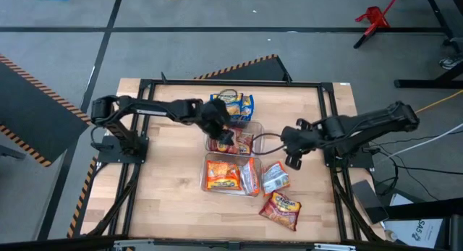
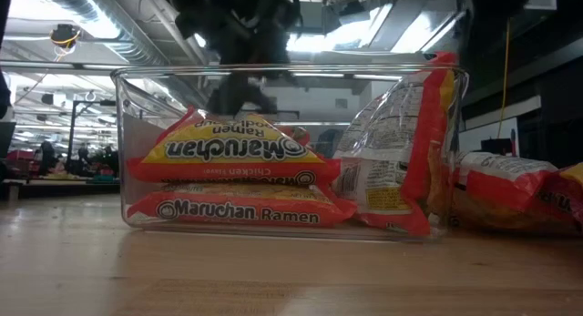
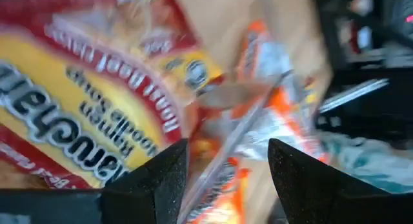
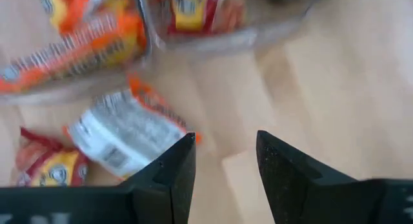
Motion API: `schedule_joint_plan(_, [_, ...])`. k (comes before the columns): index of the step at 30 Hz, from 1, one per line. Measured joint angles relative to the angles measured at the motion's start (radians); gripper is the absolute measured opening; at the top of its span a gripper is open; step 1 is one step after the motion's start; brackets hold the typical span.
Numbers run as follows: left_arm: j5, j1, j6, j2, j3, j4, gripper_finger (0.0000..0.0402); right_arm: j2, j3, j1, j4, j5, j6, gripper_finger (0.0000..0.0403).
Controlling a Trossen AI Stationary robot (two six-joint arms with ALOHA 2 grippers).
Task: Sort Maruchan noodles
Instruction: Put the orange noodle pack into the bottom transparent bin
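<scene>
Left gripper [image 1: 221, 132], fingers apart and empty, hung over the middle bin [image 1: 253, 140]; the left orange packets [image 1: 223, 174] lay flat, long axes across the table.

two clear bins [image 1: 253, 128], two loose packets [image 1: 275, 177], blue packets [image 1: 233, 104]

The left tool [image 1: 221, 137] hides part of the far bin's [image 1: 255, 126] packets; wrist views are blurred.
</scene>
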Motion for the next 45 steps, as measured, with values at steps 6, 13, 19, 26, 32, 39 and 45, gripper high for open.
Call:
schedule_joint_plan(6, [-0.003, 0.021, 0.019, -0.111, 0.0, 0.007, 0.0205, -0.003, -0.191, 0.0, 0.163, -0.16, 0.023, 0.0158])
schedule_joint_plan(13, [-0.122, -0.003, 0.097, -0.212, 0.0, 0.019, 0.0205, 0.001, -0.412, -0.001, 0.538, -0.255, 0.074, 0.0234])
schedule_joint_plan(19, [-0.203, -0.03, 0.144, -0.238, 0.0, 0.021, 0.0205, -0.005, -0.447, -0.002, 0.393, -0.041, 0.206, 0.0255])
schedule_joint_plan(26, [-0.205, -0.044, 0.155, -0.231, 0.0, 0.015, 0.0205, 0.007, -0.456, -0.001, 0.377, 0.001, 0.206, 0.0253])
schedule_joint_plan(32, [-0.203, -0.048, 0.177, -0.231, 0.0, 0.018, 0.0205, 0.01, -0.522, -0.003, 0.431, -0.031, 0.234, 0.0253])
schedule_joint_plan(39, [-0.21, -0.053, 0.181, -0.231, 0.0, 0.018, 0.0205, 0.01, -0.541, -0.007, 0.475, -0.071, 0.228, 0.0253])
schedule_joint_plan(45, [-0.211, -0.061, 0.181, -0.231, 0.0, 0.018, 0.0205, 0.01, -0.562, -0.014, 0.6, -0.092, 0.136, 0.0253])
